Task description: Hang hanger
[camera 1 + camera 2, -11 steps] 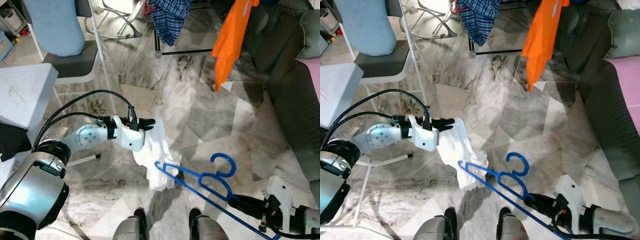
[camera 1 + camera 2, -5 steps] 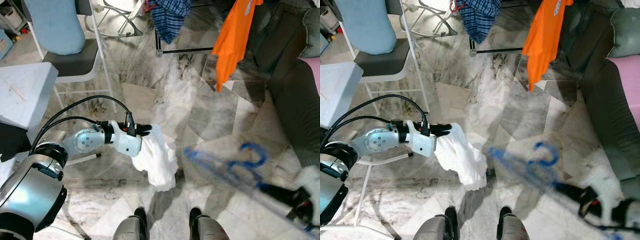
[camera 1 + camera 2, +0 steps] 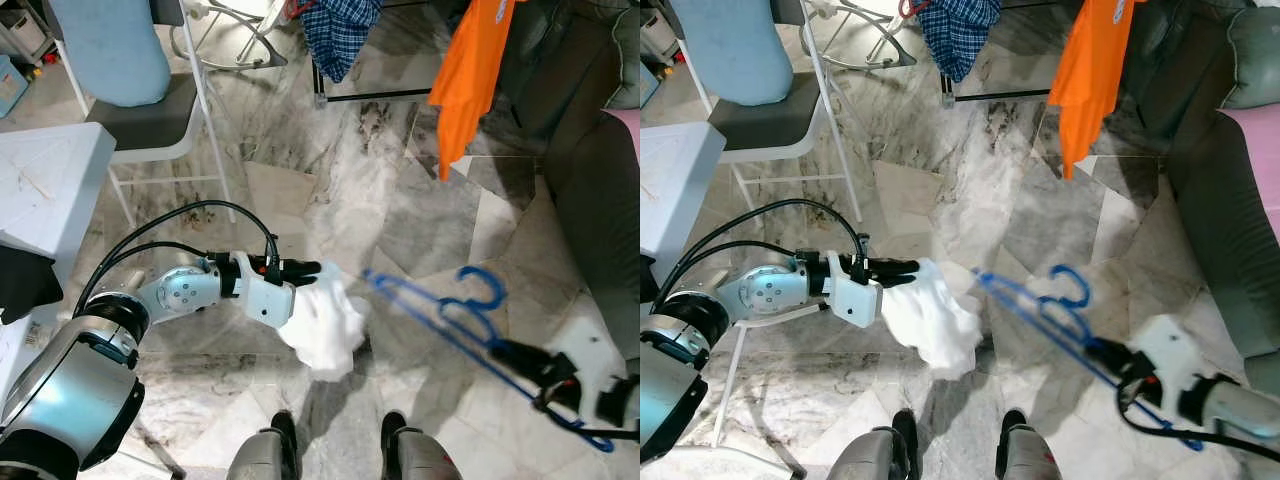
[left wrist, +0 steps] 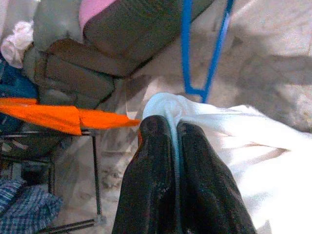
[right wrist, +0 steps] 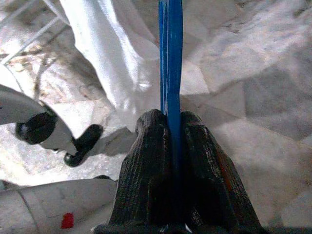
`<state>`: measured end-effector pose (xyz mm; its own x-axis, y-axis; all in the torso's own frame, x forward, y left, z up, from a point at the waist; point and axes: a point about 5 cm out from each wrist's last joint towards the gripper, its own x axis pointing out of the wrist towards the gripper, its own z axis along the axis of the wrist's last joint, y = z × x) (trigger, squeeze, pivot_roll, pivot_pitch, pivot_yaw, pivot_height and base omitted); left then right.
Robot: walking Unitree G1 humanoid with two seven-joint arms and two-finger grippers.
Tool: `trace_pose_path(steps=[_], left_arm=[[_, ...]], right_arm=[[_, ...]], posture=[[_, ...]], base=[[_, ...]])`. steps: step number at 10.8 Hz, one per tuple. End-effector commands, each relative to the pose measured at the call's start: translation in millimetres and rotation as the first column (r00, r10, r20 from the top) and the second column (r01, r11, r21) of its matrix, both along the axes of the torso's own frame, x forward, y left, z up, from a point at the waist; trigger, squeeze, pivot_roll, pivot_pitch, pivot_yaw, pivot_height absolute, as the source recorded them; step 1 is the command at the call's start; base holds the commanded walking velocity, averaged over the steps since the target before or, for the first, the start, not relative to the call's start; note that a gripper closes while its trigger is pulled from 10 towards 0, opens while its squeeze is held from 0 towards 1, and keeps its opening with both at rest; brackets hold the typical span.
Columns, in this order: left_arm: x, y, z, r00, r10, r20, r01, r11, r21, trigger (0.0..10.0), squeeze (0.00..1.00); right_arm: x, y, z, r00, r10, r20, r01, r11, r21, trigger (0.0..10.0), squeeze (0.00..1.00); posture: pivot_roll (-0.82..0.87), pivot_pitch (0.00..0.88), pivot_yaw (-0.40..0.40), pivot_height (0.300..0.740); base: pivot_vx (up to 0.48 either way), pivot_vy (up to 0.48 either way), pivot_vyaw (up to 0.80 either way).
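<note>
While no writing is legible, the blue hanger (image 3: 450,318), thin with a curled hook, is pinched by the right gripper (image 5: 168,127) on the near right; the left gripper (image 4: 176,141) clamps white cloth (image 3: 325,325) beside it.

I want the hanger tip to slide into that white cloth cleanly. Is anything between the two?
Nothing visible. The right pincer grips the blue hanger, the left pincer pinches the white cloth, and the hanger's near tip points at the cloth across bare marble floor.
</note>
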<state>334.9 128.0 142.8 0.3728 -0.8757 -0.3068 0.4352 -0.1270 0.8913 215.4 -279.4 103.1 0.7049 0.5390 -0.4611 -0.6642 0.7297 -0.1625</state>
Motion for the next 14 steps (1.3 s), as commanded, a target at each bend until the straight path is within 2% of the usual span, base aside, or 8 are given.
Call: trace_pose_path(steps=[1,2,4,6,9,11,14], left_arm=[[-3.7,3.8,-3,1.0,-0.009,-0.014,0.009,1.0,-0.008,10.0,0.0],[-3.9,3.3,-2,1.0,-0.014,-0.015,0.013,1.0,-0.014,10.0,0.0],[-4.7,3.4,-2,1.0,-0.018,-0.017,0.018,1.0,-0.024,10.0,0.0],[-5.1,1.1,-2,0.999,-0.025,-0.021,0.024,0.999,-0.027,10.0,0.0],[-6.0,-3.9,0,0.999,-0.049,-0.022,0.048,0.998,-0.044,10.0,0.0],[-12.6,-10.2,2,0.993,-0.116,-0.018,0.113,0.989,-0.097,10.0,0.0],[-23.8,-21.0,8,0.975,-0.223,0.021,0.222,0.955,-0.197,10.0,0.0]], right_arm=[[-5.8,3.8,-8,0.998,0.038,-0.04,-0.037,0.999,0.016,10.0,0.0],[-10.3,4.6,-10,0.996,0.06,-0.073,-0.057,0.998,0.036,10.0,0.0],[-30.7,-0.9,-14,0.979,0.103,-0.175,-0.095,0.994,0.052,10.0,0.0],[-38.8,-1.8,-17,0.971,0.109,-0.211,-0.096,0.993,0.073,10.0,0.0],[-37.9,1.3,-17,0.973,0.106,-0.207,-0.091,0.992,0.081,10.0,0.0],[-30.4,4.2,-20,0.98,0.087,-0.178,-0.074,0.994,0.076,10.0,0.0],[-20.9,11.7,-31,0.985,0.06,-0.163,-0.042,0.993,0.11,10.0,0.0]], posture=[[-0.21,0.318,0.134,0.74],[-0.21,0.318,0.132,0.74],[-0.21,0.319,0.131,0.74],[-0.22,0.321,0.132,0.74],[-0.22,0.322,0.137,0.74],[-0.21,0.327,0.149,0.74],[-0.19,0.33,0.149,0.74]], base=[[0.0,0.0,0.0],[0.0,0.0,0.0],[0.0,0.0,0.0],[0.0,0.0,0.0],[0.0,0.0,0.0],[0.0,0.0,0.0],[0.0,0.0,0.0]])
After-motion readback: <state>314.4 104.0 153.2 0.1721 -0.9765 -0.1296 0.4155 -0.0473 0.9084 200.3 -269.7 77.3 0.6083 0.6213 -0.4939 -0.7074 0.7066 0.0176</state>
